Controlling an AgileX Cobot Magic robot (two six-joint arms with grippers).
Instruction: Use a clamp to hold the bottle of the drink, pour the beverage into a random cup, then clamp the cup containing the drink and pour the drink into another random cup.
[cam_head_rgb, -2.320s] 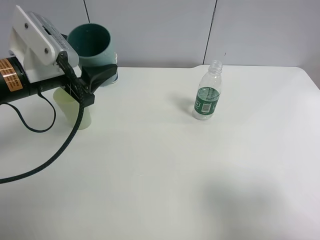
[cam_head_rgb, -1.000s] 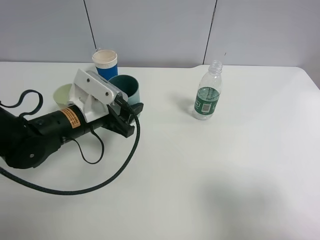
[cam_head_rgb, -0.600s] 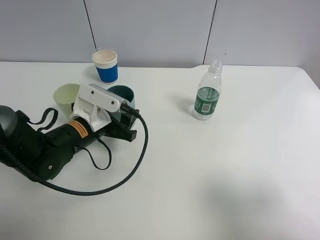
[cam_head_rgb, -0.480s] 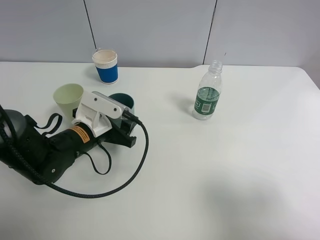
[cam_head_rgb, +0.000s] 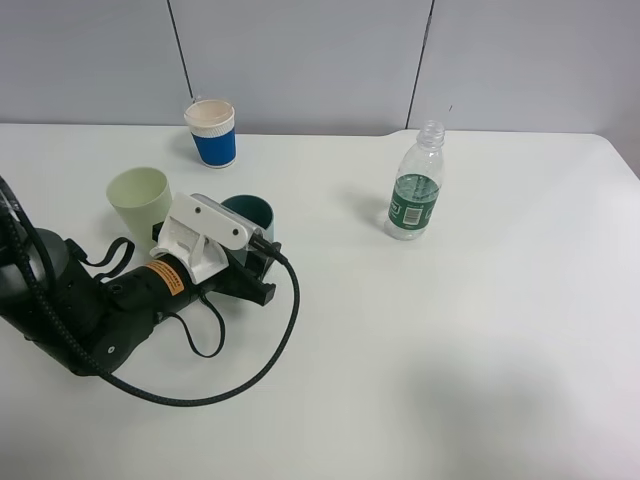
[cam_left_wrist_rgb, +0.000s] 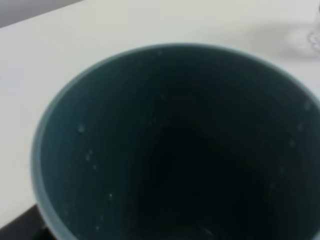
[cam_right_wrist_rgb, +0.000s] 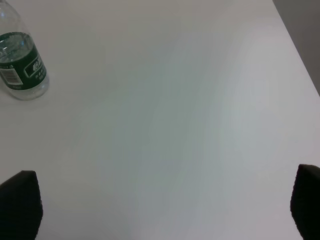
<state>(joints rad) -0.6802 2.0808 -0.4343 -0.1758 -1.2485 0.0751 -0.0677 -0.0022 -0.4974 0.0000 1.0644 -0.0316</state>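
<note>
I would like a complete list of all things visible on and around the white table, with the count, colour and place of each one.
teal plastic tumbler: one, teal with a dark green inside, left part of the table, upright, partly hidden behind the left gripper
pale yellow-green plastic tumbler: one, pale yellow-green, left of the teal tumbler, upright
blue-and-white paper cup: one, blue with a white rim, back left of the table near the wall
small clear plastic bottle: one, clear with a green label, no cap, upright, right of centre
white table: one, white, fills most of the view
grey wall panels: grey, behind the table
left gripper: one, black, shut on the teal tumbler
right gripper: one, black, open, above bare table
</note>
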